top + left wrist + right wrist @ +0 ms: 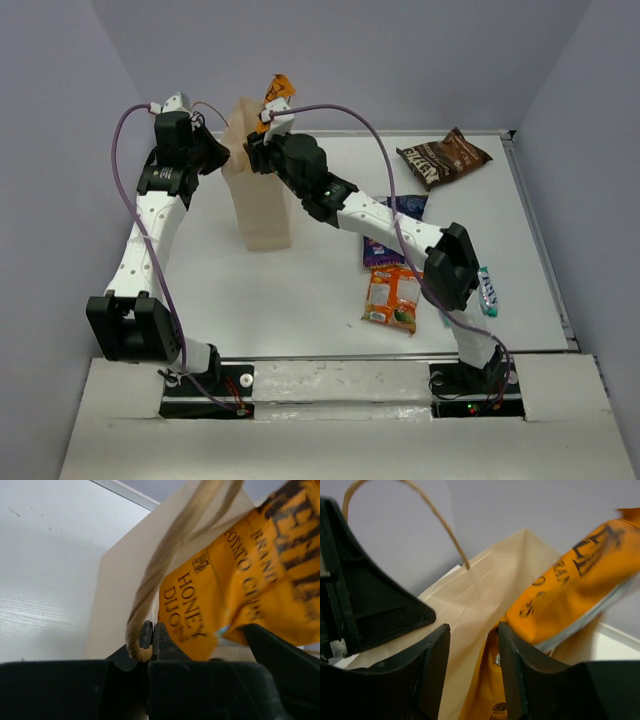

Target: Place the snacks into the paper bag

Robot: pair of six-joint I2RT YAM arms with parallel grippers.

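Note:
The cream paper bag [262,205] stands upright at the back left of the table. My left gripper [152,639] is shut on its brown cord handle [159,567] at the left rim. The large orange-yellow chip bag [280,92] sticks out of the bag's mouth, its lower part inside. My right gripper [472,655] hangs open over the rim, its jaws at the chip bag [570,595]. On the table lie the brown bag [443,157], the dark blue bag [392,228] half hidden under my right arm, the small orange packet [392,298] and the teal packet [487,290].
The white table [300,300] ends in a raised rail at the right edge [545,250]. Grey walls close in the back and both sides. My right arm reaches diagonally across the table's middle. The second handle loop [432,512] arches above the bag's far wall.

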